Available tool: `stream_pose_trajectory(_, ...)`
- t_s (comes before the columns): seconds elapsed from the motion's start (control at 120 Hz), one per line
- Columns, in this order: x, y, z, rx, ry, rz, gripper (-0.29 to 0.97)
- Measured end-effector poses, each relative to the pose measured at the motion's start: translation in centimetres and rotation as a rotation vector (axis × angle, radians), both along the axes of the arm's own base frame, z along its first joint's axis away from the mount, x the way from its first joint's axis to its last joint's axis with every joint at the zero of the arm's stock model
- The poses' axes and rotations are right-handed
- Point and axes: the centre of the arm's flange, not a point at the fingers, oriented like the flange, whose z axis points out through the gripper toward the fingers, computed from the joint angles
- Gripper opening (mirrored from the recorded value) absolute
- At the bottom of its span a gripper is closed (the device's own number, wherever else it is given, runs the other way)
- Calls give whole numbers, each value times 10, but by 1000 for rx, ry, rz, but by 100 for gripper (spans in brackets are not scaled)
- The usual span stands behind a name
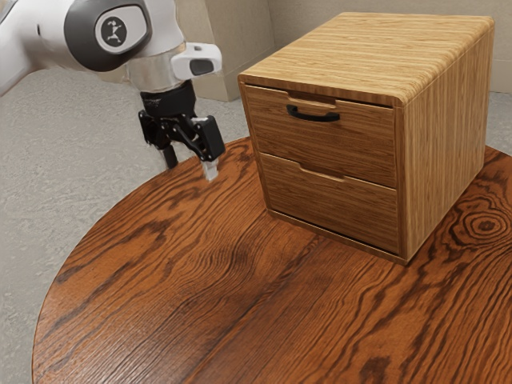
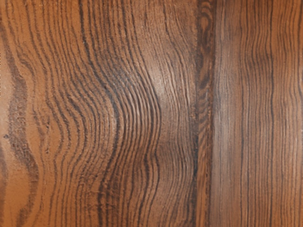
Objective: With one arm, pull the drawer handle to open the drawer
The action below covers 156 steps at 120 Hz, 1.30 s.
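A light wooden cabinet with two drawers stands on the round dark wooden table at the exterior view's right. The top drawer carries a black handle and sits flush with the front, shut. Below it, the second drawer is also shut. My gripper hangs above the table's far edge, to the left of the cabinet and apart from the handle. Its fingers stand spread with nothing between them. Under the hand, the wrist view has bare table grain.
Grey speckled floor surrounds the table. A beige wall panel stands behind the arm. The table's wide front area lies in front of the cabinet.
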Motion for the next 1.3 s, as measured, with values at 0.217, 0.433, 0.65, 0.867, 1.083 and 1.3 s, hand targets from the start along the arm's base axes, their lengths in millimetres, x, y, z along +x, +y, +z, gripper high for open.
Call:
stream_pose_trajectory(0.217,11,31,7,-70,-117,55,68)
stream_pose_trajectory(0.433,-65,14,167,16,-447,-127,68)
stream_pose_trajectory(0.65,-73,8,175,118,-430,-609,68)
stream_pose_trajectory(0.867,-55,37,143,143,-368,-888,68)
stream_pose_trajectory(1.083,-36,0,128,152,-388,-1165,68)
stream_pose_trajectory(1.3,-11,-58,83,117,-378,-1390,68)
